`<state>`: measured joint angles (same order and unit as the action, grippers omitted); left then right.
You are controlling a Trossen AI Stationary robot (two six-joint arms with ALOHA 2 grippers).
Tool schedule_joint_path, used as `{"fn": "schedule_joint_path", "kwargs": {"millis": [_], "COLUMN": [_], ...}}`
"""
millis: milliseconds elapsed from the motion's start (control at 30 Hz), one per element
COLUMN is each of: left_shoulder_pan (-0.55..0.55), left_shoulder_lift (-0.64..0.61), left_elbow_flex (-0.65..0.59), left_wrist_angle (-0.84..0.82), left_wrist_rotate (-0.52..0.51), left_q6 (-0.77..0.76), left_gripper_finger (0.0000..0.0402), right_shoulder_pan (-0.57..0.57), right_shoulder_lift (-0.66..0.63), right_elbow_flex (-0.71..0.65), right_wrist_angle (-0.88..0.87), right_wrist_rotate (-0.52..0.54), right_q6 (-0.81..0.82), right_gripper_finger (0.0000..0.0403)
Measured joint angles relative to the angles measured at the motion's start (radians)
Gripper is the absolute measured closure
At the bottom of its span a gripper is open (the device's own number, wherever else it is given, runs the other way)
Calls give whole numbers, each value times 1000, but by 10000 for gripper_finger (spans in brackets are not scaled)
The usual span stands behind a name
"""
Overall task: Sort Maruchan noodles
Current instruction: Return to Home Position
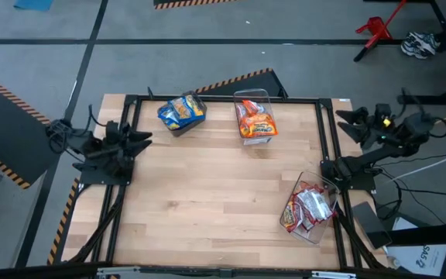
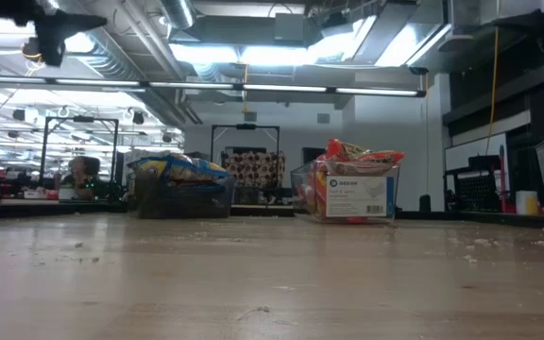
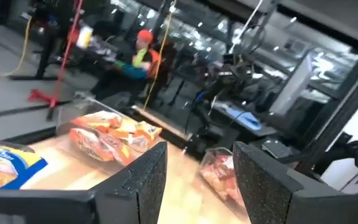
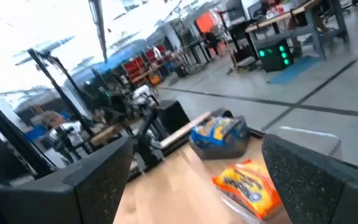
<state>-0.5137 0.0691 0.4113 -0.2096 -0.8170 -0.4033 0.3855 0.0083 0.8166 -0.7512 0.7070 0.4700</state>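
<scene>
The Maruchan noodles lie sorted by colour in three bins on the wooden table. Blue-and-yellow packets point(image 1: 183, 111) fill a dark bin at the far left-centre. Orange packets point(image 1: 255, 120) fill a clear bin at the far centre, and red-and-white packets point(image 1: 308, 205) fill a clear bin at the near right. My left gripper point(image 1: 145, 139) stands open at the table's left edge, and nothing shows between its fingers point(image 3: 146, 177). My right gripper point(image 1: 342, 117) stands open at the far right edge, its fingers point(image 4: 104, 177) wide apart around nothing.
A black frame point(image 1: 223, 98) runs around the table top. The bare wood point(image 1: 207, 186) between the three bins is free. In the low view the blue packets' bin point(image 2: 179, 184) and the orange packets' bin point(image 2: 352, 184) stand at the far side. Room clutter lies beyond.
</scene>
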Motion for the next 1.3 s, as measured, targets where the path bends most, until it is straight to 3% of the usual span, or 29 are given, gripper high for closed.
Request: {"fn": "schedule_joint_path", "kwargs": {"millis": [67,300,533,700,833,967,1300], "left_shoulder_pan": [0,-1,0,0,0,0,6], "left_shoulder_lift": [-70,-65,-61,-63,-62,-62,-63], "left_elbow_flex": [-60,-133,-234,-302,-341,-368,-404], "left_wrist_angle": [20,39,157,186,140,173,344], "left_wrist_rotate": [21,107,156,155,157,182,452], "left_q6": [27,63,38,-55,-36,-112,251], "left_gripper_finger": [225,225,225,225,225,225,225], "right_shoulder_pan": [-1,0,0,0,0,0,0], "right_shoulder_lift": [-2,-2,-2,-2,7,6,9], "right_elbow_flex": [-26,-298,-614,-804,-807,-807,-807], "right_wrist_angle": [29,214,623,873,835,834,829], "right_wrist_rotate": [-33,-59,-204,-183,-170,-175,-158], "right_q6": [6,70,-10,-29,-17,-54,-139], "right_gripper_finger": [56,56,56,56,56,56,56]}}
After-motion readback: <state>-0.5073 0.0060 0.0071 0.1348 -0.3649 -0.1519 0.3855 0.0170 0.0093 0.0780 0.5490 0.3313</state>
